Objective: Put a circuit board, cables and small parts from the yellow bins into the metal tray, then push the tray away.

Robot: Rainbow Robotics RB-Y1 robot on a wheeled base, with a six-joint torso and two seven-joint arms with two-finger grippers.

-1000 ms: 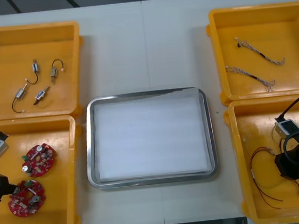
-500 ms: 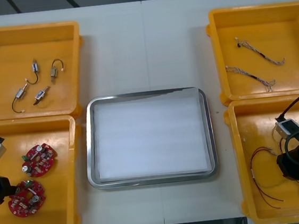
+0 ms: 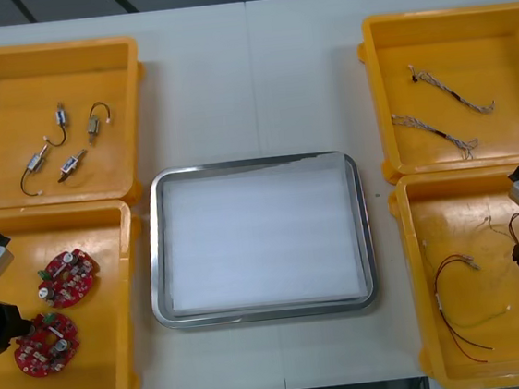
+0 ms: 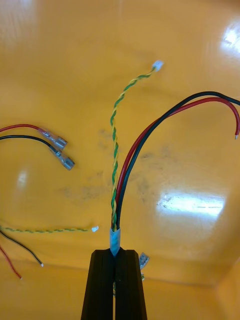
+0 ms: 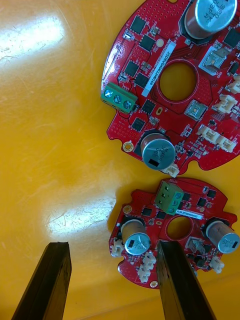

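Note:
Two round red circuit boards [image 3: 67, 277] [image 3: 45, 344] lie in the near left yellow bin [image 3: 121, 376]. My left gripper [image 3: 2, 327] hovers over the nearer board [image 5: 172, 232]. It is open, with one finger [image 5: 175, 280] over that board's edge and the other over bare bin floor. The second board [image 5: 180, 90] lies farther out beyond the fingers. My right gripper [image 4: 115, 252] is in the near right bin [image 3: 415, 262], shut on a cable bundle [image 4: 125, 170] of red, black and twisted yellow-green wires. The metal tray [image 3: 158, 261], white inside, sits between the bins.
More red and black cables [image 3: 453, 309] lie on the near right bin's floor. Twisted cables [image 3: 448, 86] [image 3: 434, 131] rest in the far right bin. Small metal parts [image 3: 59, 146] with black leads sit in the far left bin. Bare table lies beyond the tray.
My right gripper has moved up inside its bin, taking the cable bundle with it. The left gripper has barely shifted over the boards.

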